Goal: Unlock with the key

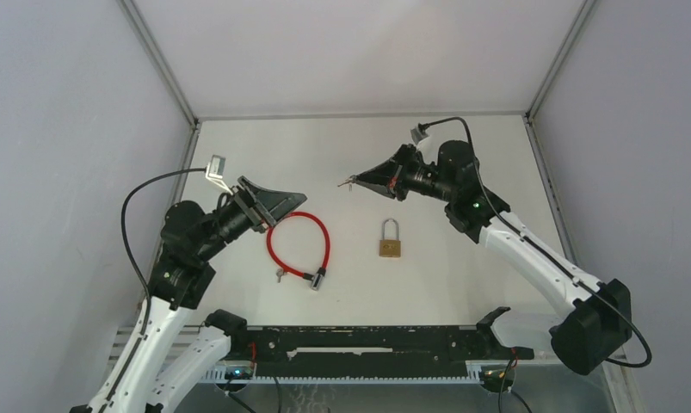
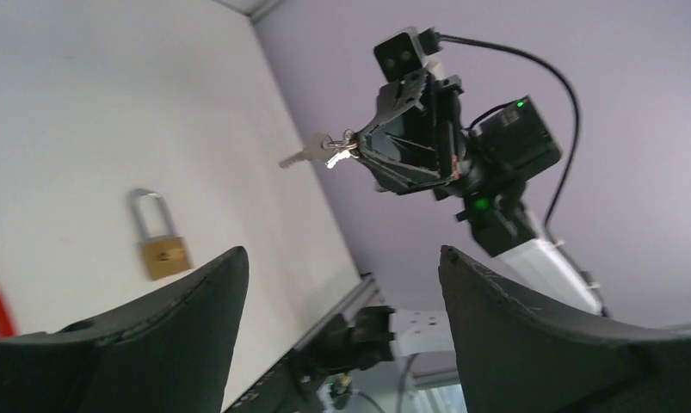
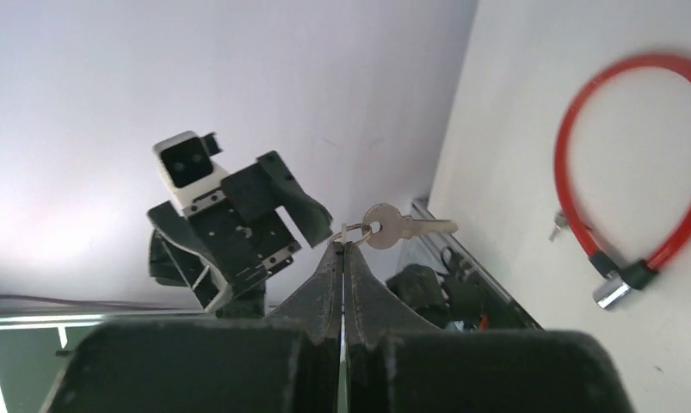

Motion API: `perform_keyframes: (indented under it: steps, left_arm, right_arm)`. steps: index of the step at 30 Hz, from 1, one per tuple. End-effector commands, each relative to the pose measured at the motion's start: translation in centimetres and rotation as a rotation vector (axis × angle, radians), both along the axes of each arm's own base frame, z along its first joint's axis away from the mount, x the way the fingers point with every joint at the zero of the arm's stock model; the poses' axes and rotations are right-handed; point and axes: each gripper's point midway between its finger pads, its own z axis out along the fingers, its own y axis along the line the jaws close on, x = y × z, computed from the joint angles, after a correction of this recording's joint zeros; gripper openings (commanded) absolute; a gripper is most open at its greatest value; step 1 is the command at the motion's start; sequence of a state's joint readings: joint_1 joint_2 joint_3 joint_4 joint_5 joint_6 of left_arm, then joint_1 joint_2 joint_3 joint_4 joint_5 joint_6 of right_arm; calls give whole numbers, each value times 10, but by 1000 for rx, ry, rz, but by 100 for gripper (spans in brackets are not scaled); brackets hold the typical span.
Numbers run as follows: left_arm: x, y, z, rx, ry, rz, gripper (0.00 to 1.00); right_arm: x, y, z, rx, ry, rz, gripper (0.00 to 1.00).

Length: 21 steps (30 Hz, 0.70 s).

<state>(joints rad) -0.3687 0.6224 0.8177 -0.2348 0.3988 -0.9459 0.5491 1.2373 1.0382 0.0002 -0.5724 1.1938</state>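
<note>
white tabletop [image 1: 359, 155] between pale lilac-grey side walls [image 1: 58, 129], metal posts [image 1: 157, 56] at the far corners

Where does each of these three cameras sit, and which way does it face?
Top external: fixed above and behind, looking down on the table, padlock and red cable lock; left claw and right claw show.
Left wrist: on the left arm, facing the right claw holding the key; own open fingers show.
Right wrist: on the right arm, facing the left claw; own shut fingers show.
Shared: both wrist views show the key.
</note>
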Motion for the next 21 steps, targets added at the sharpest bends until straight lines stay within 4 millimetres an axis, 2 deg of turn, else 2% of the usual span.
perform_keyframes:
  steps: [1, 10, 16, 21]
  left_arm:
    - [-22, -18, 63, -185, -95, -161, 83]
    - [-23, -24, 87, -337, -115, -218, 62]
    - [-22, -23, 95, -347, -136, -215, 53]
    - [-16, -22, 93, -351, -126, -191, 52]
  right_arm:
    - [-2, 1, 62, 137, -165, -102, 0]
    - [-19, 18, 98, 246, -251, -135, 0]
    - [-21, 19, 110, 299, -240, -172, 0]
    - [-27, 21, 115, 318, -236, -166, 0]
